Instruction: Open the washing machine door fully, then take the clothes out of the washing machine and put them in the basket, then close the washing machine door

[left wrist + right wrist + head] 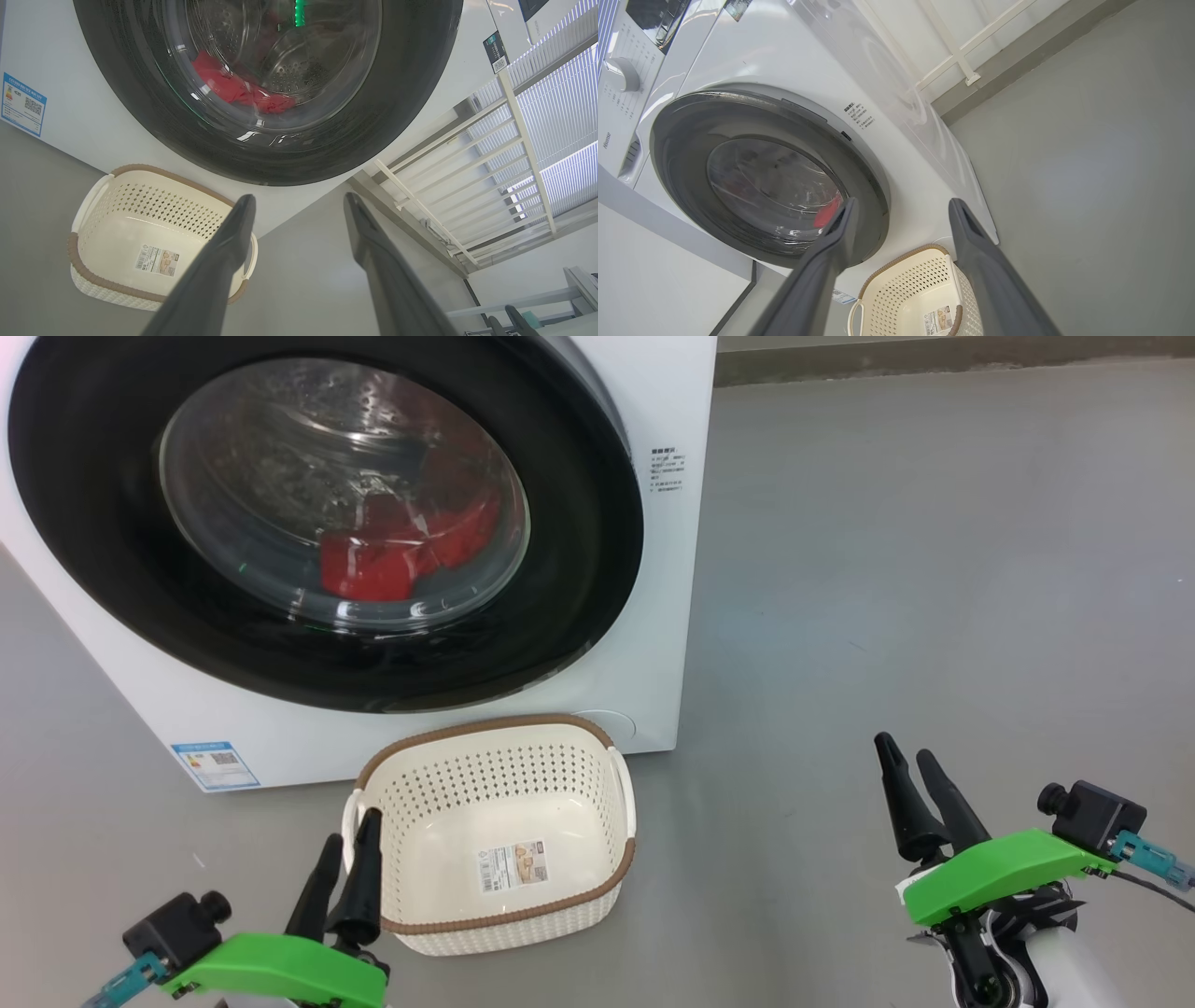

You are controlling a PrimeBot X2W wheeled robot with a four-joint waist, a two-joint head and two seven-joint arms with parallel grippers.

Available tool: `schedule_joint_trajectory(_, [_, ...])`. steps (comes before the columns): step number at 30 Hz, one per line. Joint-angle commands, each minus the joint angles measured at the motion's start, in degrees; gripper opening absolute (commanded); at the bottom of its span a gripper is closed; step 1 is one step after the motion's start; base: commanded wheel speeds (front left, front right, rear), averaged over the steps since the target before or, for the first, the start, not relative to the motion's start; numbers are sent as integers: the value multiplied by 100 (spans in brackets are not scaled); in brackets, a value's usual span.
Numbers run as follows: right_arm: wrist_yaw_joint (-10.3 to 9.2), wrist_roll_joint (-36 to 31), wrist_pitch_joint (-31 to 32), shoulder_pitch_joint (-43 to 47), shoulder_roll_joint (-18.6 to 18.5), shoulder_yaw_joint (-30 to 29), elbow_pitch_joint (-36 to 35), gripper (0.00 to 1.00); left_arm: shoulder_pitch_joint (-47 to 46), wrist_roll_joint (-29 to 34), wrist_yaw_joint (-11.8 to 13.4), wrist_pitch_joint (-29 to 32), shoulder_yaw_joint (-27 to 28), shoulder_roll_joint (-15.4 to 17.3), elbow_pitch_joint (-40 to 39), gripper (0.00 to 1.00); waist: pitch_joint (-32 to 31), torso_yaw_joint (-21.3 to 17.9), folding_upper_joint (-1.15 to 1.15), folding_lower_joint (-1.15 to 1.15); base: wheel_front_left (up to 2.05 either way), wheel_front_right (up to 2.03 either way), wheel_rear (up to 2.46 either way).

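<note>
The white washing machine point(653, 616) stands at the upper left with its black-rimmed washing machine door point(579, 569) slightly ajar. Red clothes point(401, 555) lie in the drum behind the glass, also seen as clothes point(233, 86) and clothes point(827, 214). The cream basket point(560, 915) with its brown rim sits empty on the floor just in front of the machine. My left gripper point(347, 831) hovers open at the basket's left end, nothing between its fingers. My right gripper point(904, 753) hangs open over bare floor far right of the basket.
Grey floor point(934, 569) spreads to the right of the machine. A white railing point(490, 163) and wall base run behind. A blue label point(215, 763) marks the machine's lower left front. A control panel with a dial point(621, 74) sits on the machine.
</note>
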Motion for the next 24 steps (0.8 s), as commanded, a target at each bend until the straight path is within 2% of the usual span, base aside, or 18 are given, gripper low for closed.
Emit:
schedule_joint_trajectory(1, [2, -210, -83, -361, -51, 50, -164, 100, -293, 203, 28, -83, 76, 53, -108, 100, 2, -2, 0, 0, 0, 0, 0])
schedule_joint_trajectory(24, [3, -1578, -453, -762, -82, 285, -41, 100, -625, 1554, 115, -456, -43, 60, -85, 100, 84, -21, 0, 0, 0, 0, 0])
